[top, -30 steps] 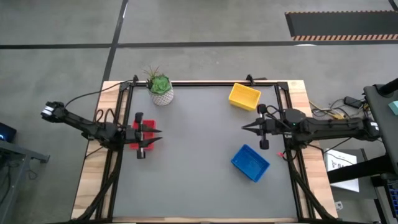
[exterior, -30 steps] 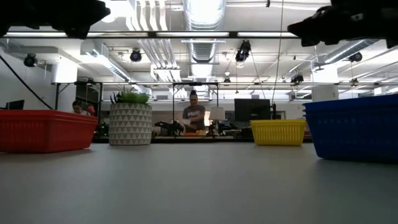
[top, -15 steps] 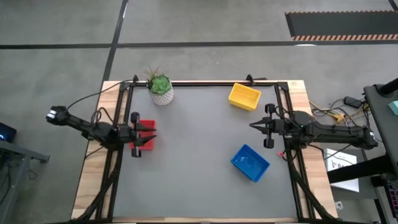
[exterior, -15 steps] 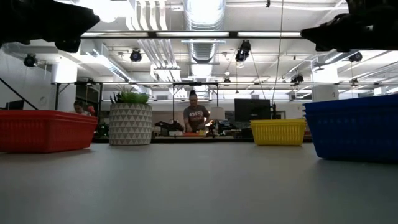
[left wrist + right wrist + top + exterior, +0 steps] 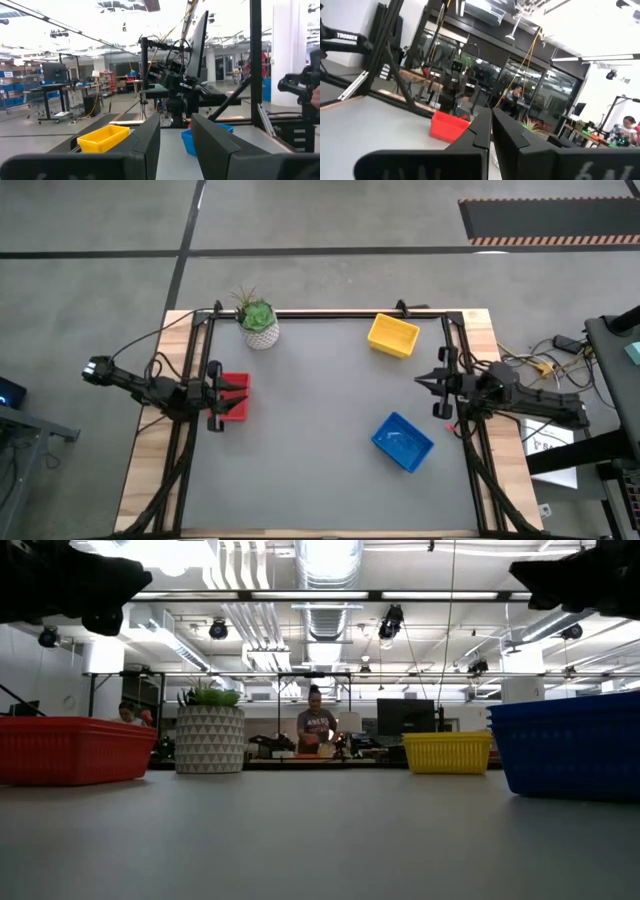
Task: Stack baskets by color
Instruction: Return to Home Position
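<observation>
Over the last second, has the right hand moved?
Yes. In the high view the right hand has drawn back rightward, now past the yellow baskets.

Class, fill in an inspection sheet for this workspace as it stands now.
Surface: grey table, no spills seen.
Job's things: red baskets at left edge; yellow baskets back right; blue baskets front right; one pile per colour, count hidden.
Clutter: plant at back left.
Grippers: left pincer open, above red baskets; right pincer shut, at right edge between yellow and blue.
Cables: cables lie off the table's right side.
Surroundings: person beyond the table.
</observation>
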Available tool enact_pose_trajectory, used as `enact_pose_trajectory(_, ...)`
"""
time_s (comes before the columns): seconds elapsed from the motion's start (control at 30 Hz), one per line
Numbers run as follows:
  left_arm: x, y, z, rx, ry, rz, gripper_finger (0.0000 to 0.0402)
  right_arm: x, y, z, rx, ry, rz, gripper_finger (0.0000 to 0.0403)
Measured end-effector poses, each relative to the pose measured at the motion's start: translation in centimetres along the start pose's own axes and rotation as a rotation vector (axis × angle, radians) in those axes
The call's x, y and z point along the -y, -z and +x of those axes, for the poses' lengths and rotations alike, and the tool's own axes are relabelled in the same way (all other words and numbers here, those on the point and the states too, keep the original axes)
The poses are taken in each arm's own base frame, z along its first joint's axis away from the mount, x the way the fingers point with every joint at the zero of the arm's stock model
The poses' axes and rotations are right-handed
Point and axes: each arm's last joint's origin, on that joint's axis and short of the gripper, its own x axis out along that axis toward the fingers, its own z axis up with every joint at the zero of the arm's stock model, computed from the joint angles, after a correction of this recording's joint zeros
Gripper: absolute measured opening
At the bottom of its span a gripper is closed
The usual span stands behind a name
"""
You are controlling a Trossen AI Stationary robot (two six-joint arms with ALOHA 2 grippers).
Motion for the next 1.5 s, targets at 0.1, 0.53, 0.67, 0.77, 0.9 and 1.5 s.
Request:
enact_pose_trajectory(0.1,0.0,0.1,0.0,-0.013,0.002,0.006,0.0095,-0.4,0.9,-0.3,0.001,0.001,0.001,0.0009)
enact_pose_trajectory(0.53,0.1,0.2,0.1,-0.021,-0.002,0.003,0.0095,-1.0,2.0,-0.4,-0.036,-0.034,0.103,0.0009)
enact_pose_trajectory(0.67,0.1,0.4,0.2,-0.032,-0.001,0.009,0.0095,-1.0,2.1,-0.3,-0.044,-0.032,0.169,0.0009)
enact_pose_trajectory(0.77,0.2,0.4,0.2,-0.041,-0.002,0.013,0.0095,-1.0,2.2,-0.3,-0.054,-0.034,0.200,0.0009)
enact_pose_trajectory(0.9,0.2,0.6,0.3,-0.051,0.000,0.018,0.0095,-1.0,2.3,-0.2,-0.064,-0.036,0.232,0.0009)
enact_pose_trajectory(1.5,0.3,0.9,0.5,-0.081,0.005,0.033,0.0095,-1.0,2.3,-0.2,-0.066,-0.036,0.233,0.0009)
